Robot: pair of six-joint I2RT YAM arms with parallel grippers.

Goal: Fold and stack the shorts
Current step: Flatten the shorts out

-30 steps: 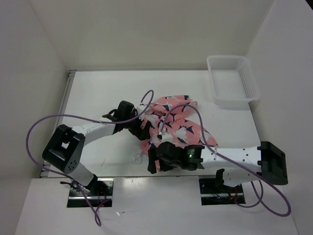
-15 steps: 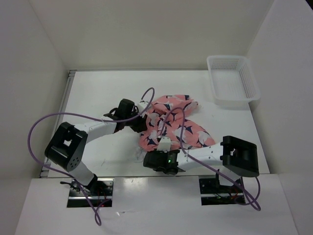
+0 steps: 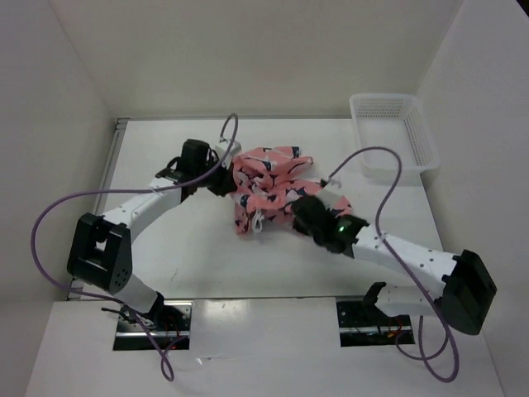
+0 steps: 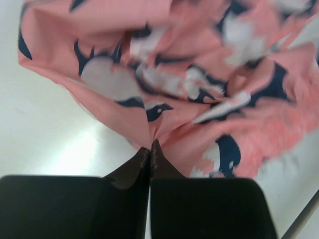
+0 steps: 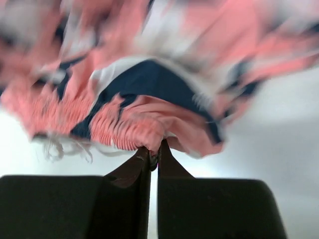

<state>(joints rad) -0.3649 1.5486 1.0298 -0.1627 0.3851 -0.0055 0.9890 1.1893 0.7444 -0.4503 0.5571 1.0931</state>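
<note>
Shorts are now a tight bunch near the middle of the worktop, farther back and farther left than a second ago, when they lay looser and flatter toward the near edge. Both arms have moved with them. The left arm has stretched out longer. The right arm, which half a second ago lay low across the front, now reaches diagonally into the centre.

The left claw is pinched fully closed on a fold of cloth at the left side of the bunch, with no gap between its fingers in the wrist view. The right claw is likewise clamped tight, on the gathered waistband at the right side. That wrist view is smeared, which suggests the arm is in motion.

The cloth has gathered between the two grips rather than spread. The move looks like carrying or shaking out the garment, not yet a fold. No clean crease or flat half shows, so folding seems to be at an early stage and stacking is some way off. I cannot tell whether the bunch is lifted clear or dragging on the surface. The white basket stands well apart at the far right.
</note>
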